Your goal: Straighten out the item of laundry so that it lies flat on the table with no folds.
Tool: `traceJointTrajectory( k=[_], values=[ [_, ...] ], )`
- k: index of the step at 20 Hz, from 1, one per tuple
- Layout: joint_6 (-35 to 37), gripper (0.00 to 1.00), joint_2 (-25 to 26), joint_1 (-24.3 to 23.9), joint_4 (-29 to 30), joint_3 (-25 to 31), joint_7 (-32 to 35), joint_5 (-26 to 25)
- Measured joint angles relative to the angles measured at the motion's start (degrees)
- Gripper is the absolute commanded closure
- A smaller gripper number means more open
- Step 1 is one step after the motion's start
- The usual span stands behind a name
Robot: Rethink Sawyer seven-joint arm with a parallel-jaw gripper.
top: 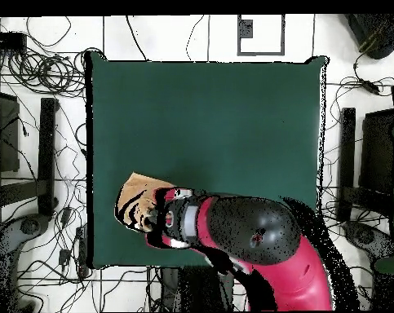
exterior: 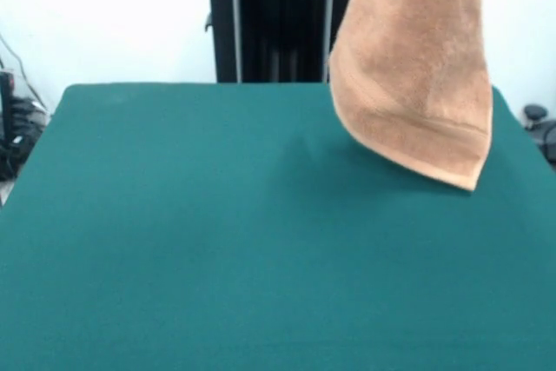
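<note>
The item of laundry [exterior: 413,67], an orange-tan terry towel, hangs in the air over the far right part of the green table [exterior: 217,241]. Its top runs out of the front view. Its lowest corner points down just above the cloth, and a woven band [exterior: 417,123] crosses it near the hem. In the overhead view the towel [top: 135,191] shows as a small tan patch near the table's [top: 208,122] lower left corner, partly under the arm's head. My gripper [top: 157,218] is above it and shut on its top, with the fingers hidden by the wrist.
The red and black arm [top: 249,232] reaches over the table's lower edge in the overhead view. The black pedestal [exterior: 269,23] stands behind the table. Cables [top: 37,69] lie on the floor at the left, and black stands [top: 347,155] flank the table.
</note>
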Motion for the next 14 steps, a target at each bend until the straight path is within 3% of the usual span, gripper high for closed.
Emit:
traceJointTrajectory(
  k=[14],
  values=[
    [-0.06, 1.00, 3.75, -0.67, 3.91, 0.04, 0.00, 9.46]
  ],
)
